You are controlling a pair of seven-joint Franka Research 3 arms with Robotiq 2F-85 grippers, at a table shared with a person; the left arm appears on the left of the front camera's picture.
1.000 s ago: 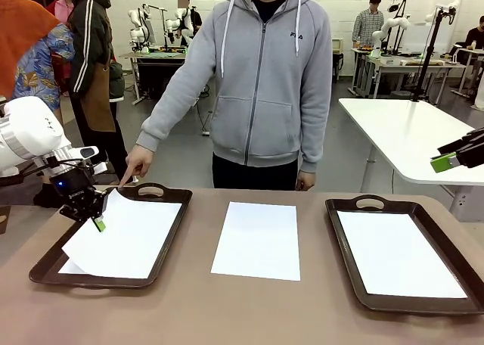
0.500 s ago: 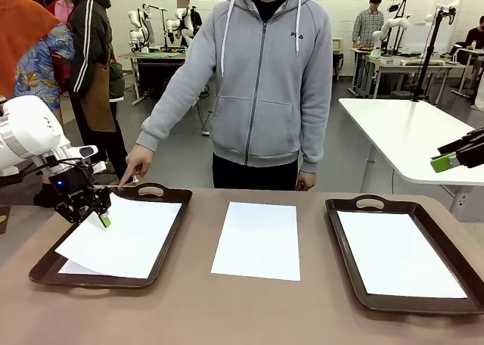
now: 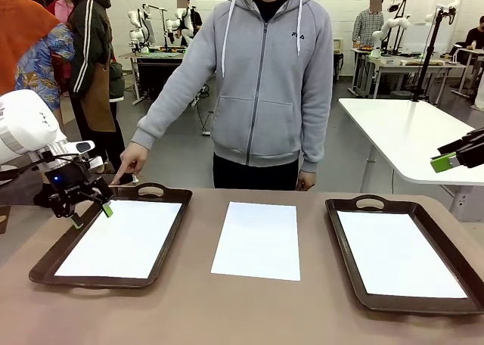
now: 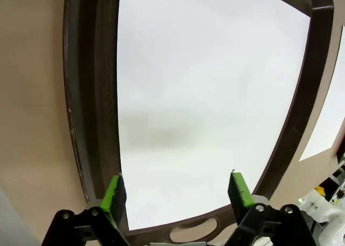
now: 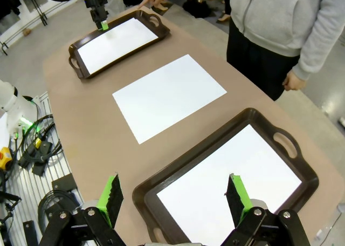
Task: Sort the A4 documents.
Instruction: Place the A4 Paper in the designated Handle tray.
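Paper sits in three spots: the left sheet (image 3: 121, 237) flat in the left tray (image 3: 172, 239), the right sheet (image 3: 397, 253) flat in the right tray (image 3: 344, 250), and the middle sheet (image 3: 257, 240) bare on the counter (image 3: 257, 307) between them. We see the left fingers (image 4: 114, 192) spread open and empty over the left tray's handle end, where a person's hand (image 3: 132, 162) points down. The right fingers (image 5: 113, 197) hang raised near the right tray, also wide apart and holding nothing.

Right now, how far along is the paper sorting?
Done: a white A4 paper sheet lies in the dark brown left tray, a second sheet in the right tray. In hand: nothing; left gripper and right gripper open. Left: the middle sheet on the table.
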